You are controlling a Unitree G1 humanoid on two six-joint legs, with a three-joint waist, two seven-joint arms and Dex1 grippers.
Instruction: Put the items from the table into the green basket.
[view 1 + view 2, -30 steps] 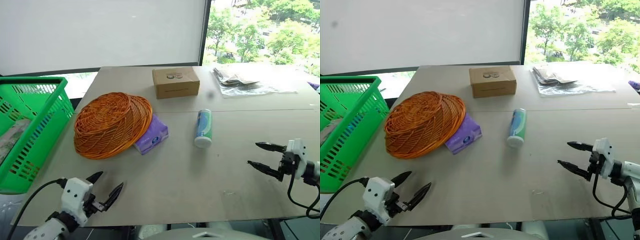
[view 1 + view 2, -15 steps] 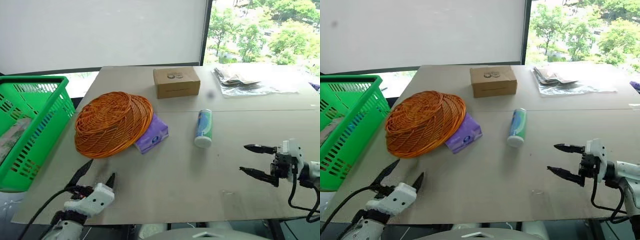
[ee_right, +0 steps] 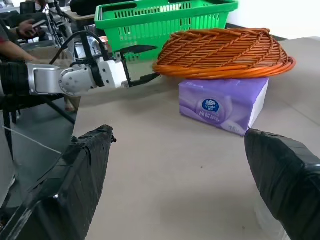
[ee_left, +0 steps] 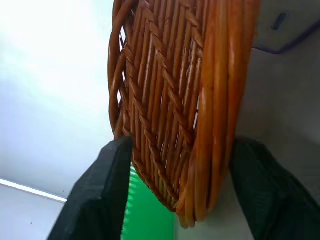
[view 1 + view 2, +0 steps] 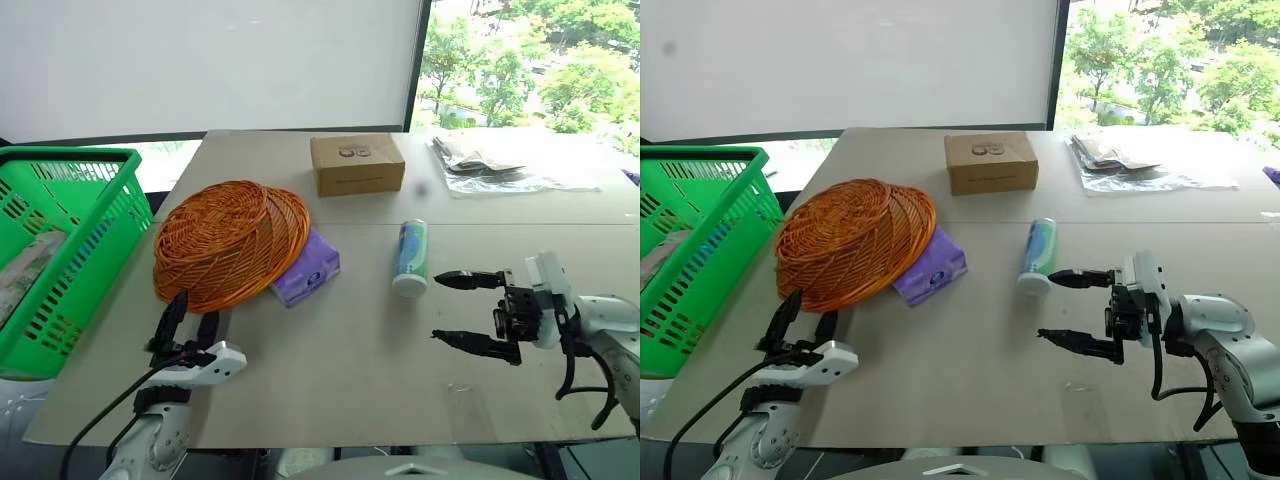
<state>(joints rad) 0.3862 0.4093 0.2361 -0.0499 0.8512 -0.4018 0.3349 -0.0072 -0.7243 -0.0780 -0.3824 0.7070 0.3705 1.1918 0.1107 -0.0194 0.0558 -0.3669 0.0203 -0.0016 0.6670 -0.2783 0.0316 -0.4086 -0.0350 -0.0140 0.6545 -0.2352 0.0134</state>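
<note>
Table [image 5: 330,370]: bottle [image 5: 410,257] beside right pincer [image 5: 452,310]

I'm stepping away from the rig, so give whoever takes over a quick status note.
Left gripper: fingers straddle the near rim of the overturned wicker bowl, not clearly clamped.
Right gripper: open, empty, just short of the blue-and-green bottle.
Bottle lies on the table; purple tissue pack is partly tucked under the bowl.
Green basket sits off the table's left edge.
Left: both items still to go into the basket.
</note>
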